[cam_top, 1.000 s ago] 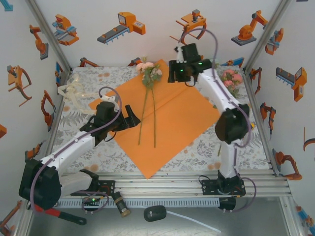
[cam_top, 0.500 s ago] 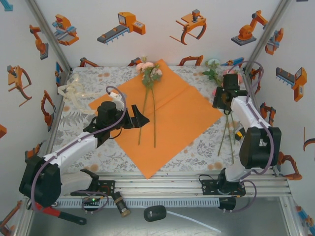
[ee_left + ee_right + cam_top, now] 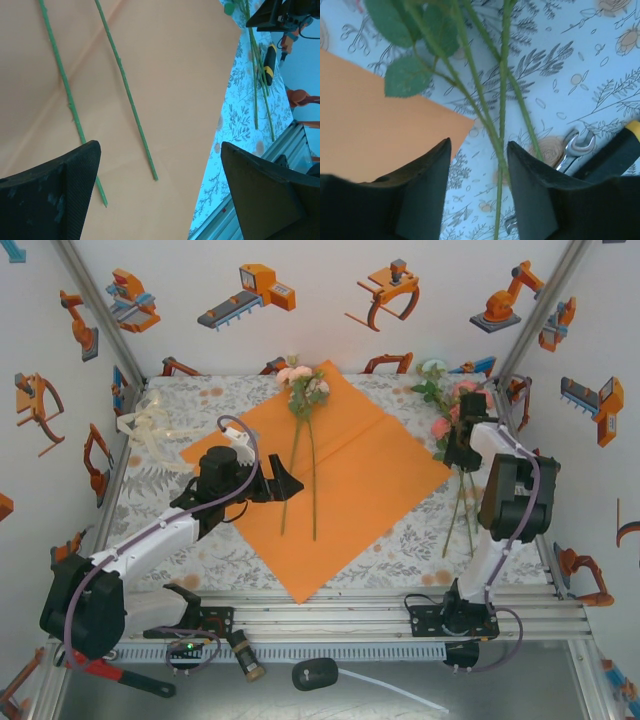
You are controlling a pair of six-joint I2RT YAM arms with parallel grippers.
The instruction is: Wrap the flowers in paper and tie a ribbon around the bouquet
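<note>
The orange paper [image 3: 350, 475] lies flat as a diamond mid-table. Two flowers [image 3: 303, 382] rest on it, pink and cream heads at its far corner, thin stems [image 3: 125, 95] running toward me. My left gripper [image 3: 285, 483] hovers open over the paper's left part, just short of the stem ends [image 3: 160, 185]. More flowers [image 3: 445, 412] with pink and mint heads lie off the paper's right corner. My right gripper [image 3: 462, 452] is open low over their stems [image 3: 496, 135], which pass between its jaws close to the right finger [image 3: 479, 160]. The cream ribbon [image 3: 150, 430] lies loosely bunched at far left.
A wrench [image 3: 576, 144] and a yellow-and-black screwdriver [image 3: 620, 147] lie by the right stems near the table's right edge. On the near ledge are red-handled pliers [image 3: 110, 672], a small brass piece [image 3: 250, 668] and a black plug with white cable [image 3: 315, 673].
My right arm swung from above the paper's far corner to the right side and came down over the loose stems there. My left gripper edged right over the paper.
</note>
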